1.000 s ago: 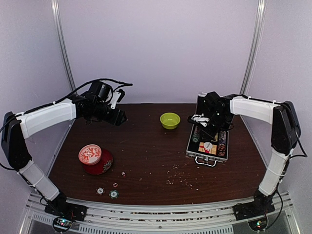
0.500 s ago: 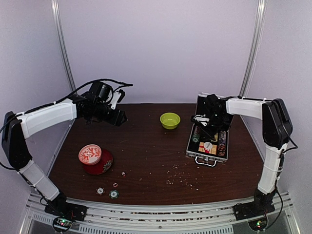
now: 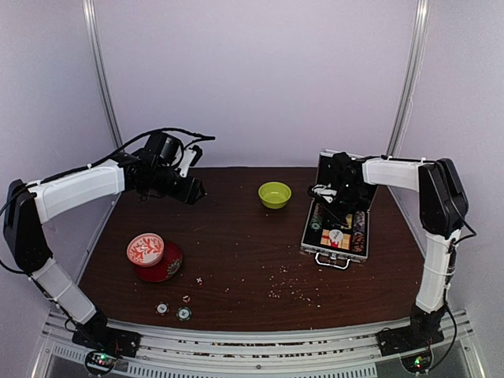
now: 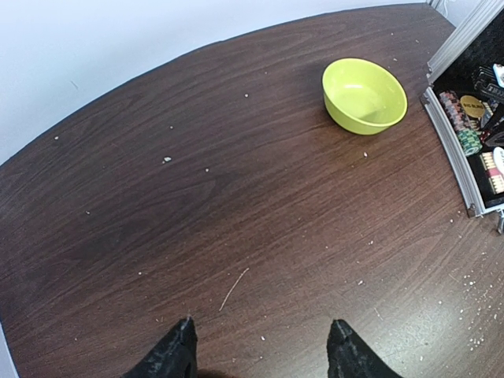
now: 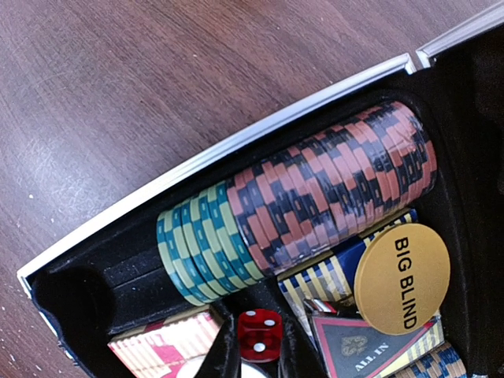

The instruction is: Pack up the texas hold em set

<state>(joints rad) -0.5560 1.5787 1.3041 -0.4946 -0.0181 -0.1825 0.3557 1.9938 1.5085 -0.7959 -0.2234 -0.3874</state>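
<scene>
The silver case [image 3: 334,254] lies open at the right, with its lid upright behind it. My right gripper [image 3: 329,201] reaches down into the case and is opening slightly, with a tiny red die [image 5: 260,334] between its fingers [image 5: 224,353]. Right in front of it are a row of green and red chips [image 5: 315,197], a gold "BIG BLIND" button [image 5: 402,277], a blue card deck [image 5: 327,277] and a red card deck [image 5: 161,345]. Two round chips [image 3: 173,311] and small dice [image 3: 198,280] lie on the table at the front left. My left gripper [image 3: 194,189] is open and empty above the back left of the table, and its tips show in the left wrist view [image 4: 264,346].
A lime-green bowl [image 3: 274,194] stands just left of the case; it also shows in the left wrist view [image 4: 364,96]. A red-and-white patterned tin [image 3: 146,249] leans on its red lid [image 3: 164,266] at the front left. Small crumbs are scattered on the dark wood table [image 3: 236,236].
My right arm has pulled its elbow in and its gripper has shifted slightly inside the case. The left arm has not moved.
</scene>
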